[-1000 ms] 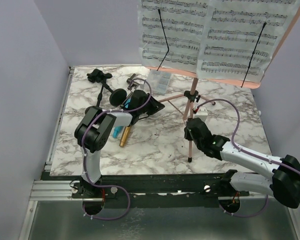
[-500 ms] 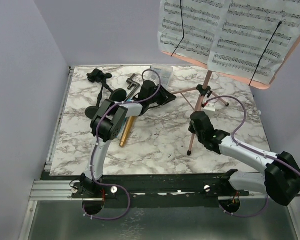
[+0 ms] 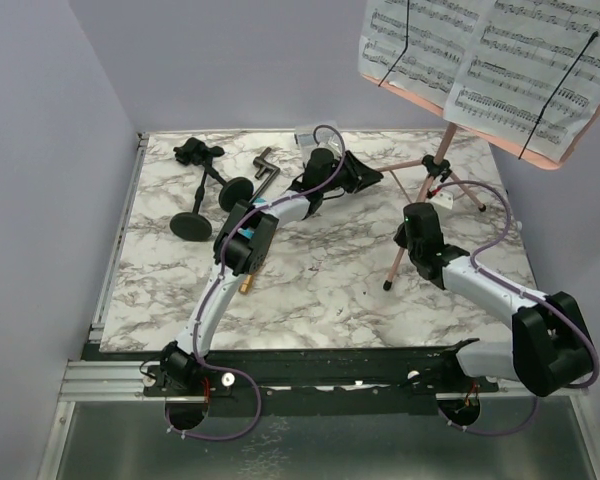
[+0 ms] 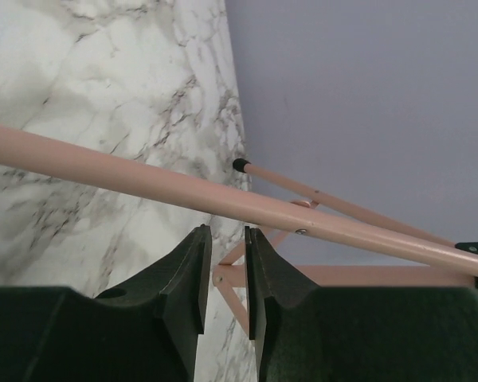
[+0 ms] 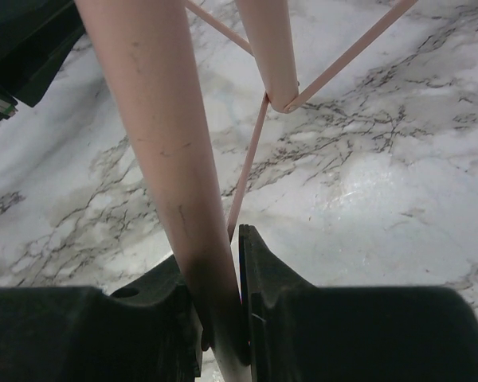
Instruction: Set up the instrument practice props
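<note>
The pink music rack (image 3: 420, 100) with white music pages (image 3: 480, 60) stands tilted at the back right on rose-gold tripod legs (image 3: 400, 255). My right gripper (image 3: 413, 228) is shut on the near leg (image 5: 151, 119); its jaws (image 5: 211, 247) clamp the tube. My left gripper (image 3: 368, 177) is at the far-left leg (image 4: 143, 175); its jaws (image 4: 223, 231) stand nearly shut with a thin tripod brace (image 4: 227, 298) in the narrow gap. Two black round-based poles (image 3: 190, 225) (image 3: 235, 190) lie at the back left. A gold microphone (image 3: 248, 283) peeks from under my left arm. The blue microphone is mostly hidden.
A small clear box (image 3: 308, 135) sits at the back edge behind my left arm. A grey metal piece (image 3: 265, 165) lies next to the poles. Walls close the table (image 3: 320, 290) at the back and left.
The stand has moved right and toward the back, with both grippers moving along with it. The rack and pages have shifted to the upper right of the view.
</note>
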You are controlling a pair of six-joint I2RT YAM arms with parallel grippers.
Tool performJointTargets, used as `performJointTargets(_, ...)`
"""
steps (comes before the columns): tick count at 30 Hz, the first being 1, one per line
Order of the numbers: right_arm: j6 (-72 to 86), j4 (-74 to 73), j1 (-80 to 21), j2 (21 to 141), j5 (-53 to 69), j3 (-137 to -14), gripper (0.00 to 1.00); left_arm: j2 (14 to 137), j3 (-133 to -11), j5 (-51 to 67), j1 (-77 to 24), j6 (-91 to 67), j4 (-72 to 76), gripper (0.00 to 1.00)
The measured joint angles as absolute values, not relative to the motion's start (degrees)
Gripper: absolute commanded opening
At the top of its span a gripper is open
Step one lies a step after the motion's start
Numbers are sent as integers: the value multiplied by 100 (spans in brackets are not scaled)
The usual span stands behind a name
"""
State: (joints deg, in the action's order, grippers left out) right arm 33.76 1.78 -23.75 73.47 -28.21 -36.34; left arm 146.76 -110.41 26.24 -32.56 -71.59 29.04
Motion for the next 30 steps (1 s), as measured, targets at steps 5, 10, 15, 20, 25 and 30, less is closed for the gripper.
performJointTargets(5,3321,375,-2008,7550,-2689,-3754,0,15581,-12481,2877,-3286,-7216,2770,31)
performJointTargets(10,3282,456,-1833,7767,-2687,-3876,1,15913,-13061,2978,-3271,-7190,2484,34)
performJointTargets(15,3205,495,-1780,7891,-2670,-3981,14,15786,-12807,3194,-3194,-7126,2366,48)
performJointTargets(20,3118,443,-1715,7811,-2440,-3975,37,14897,-11410,3459,-3055,-6997,2139,61)
performJointTargets(25,3039,-36,-1675,7655,-2196,-3889,62,13235,-9754,3874,-2816,-6820,2058,71)
performJointTargets(30,2794,-311,-1675,7118,-1763,-3881,80,11244,-8239,4237,-2510,-6560,2132,74)
